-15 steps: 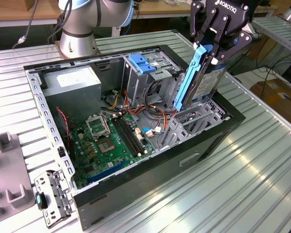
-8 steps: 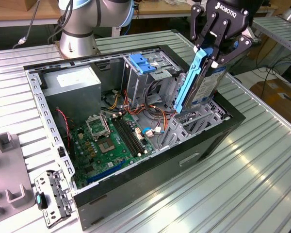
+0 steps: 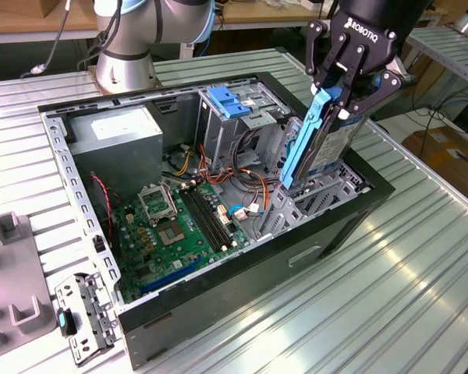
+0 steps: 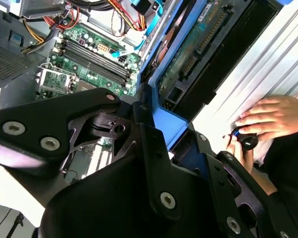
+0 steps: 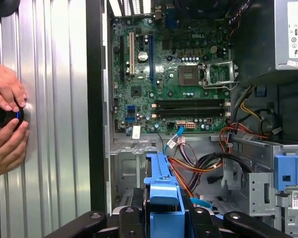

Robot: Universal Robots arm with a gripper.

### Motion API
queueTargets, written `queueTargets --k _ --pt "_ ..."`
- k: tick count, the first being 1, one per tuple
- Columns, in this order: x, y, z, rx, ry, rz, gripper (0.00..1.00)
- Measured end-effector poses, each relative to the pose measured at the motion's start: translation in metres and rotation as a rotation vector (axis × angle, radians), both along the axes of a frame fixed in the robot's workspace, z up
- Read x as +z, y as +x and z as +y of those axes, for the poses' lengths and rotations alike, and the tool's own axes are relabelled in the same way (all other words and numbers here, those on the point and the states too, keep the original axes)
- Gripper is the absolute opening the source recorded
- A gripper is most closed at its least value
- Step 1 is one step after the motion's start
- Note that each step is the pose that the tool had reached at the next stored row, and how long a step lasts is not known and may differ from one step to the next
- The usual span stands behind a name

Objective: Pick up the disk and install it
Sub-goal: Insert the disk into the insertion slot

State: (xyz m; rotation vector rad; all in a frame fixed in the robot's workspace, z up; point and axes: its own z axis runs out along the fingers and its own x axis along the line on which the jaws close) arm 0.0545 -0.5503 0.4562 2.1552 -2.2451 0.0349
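The disk hangs tilted at about two o'clock in the exterior view, its lower end dipping into the drive bay of the computer case, with the circuit board toward eight o'clock from it. The pick-up looks done and the install is in hand; seating it would call for the blue rails square to the bay. The gripper pinches the disk's upper end, jaws drawn in to its thickness. A person's hands rest on the table outside the case

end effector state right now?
End effector: closed on the disk, which hangs tilted over the open computer case.
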Motion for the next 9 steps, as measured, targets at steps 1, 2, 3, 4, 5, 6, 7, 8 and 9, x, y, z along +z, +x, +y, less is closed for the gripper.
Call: queueTargets --k 1,2,3,4,5,6,7,8,9 --pt "-0.0006 0.0001 -0.0001 0.0 0.0 0.0 0.37" --pt "-0.0016 0.0002 -0.0003 -0.001 -0.0001 0.0001 0.37" --pt "-0.0034 0.0005 -0.0005 -0.002 -0.0001 0.0 0.37" --pt "-0.0046 0.0006 -0.0007 -0.003 0.0 0.0 0.37" --pt "-0.006 0.0008 -0.0011 -0.004 0.0 0.0 0.37" --pt "-0.0068 0.001 -0.0013 -0.005 0.0 0.0 0.37" --pt "-0.0074 0.0011 -0.0016 -0.006 -0.0002 0.0 0.37" --pt "-0.0078 0.0012 -0.0017 -0.006 -0.0003 0.0001 0.37" --pt "-0.0081 0.0013 -0.0019 -0.007 -0.0002 0.0001 0.37"
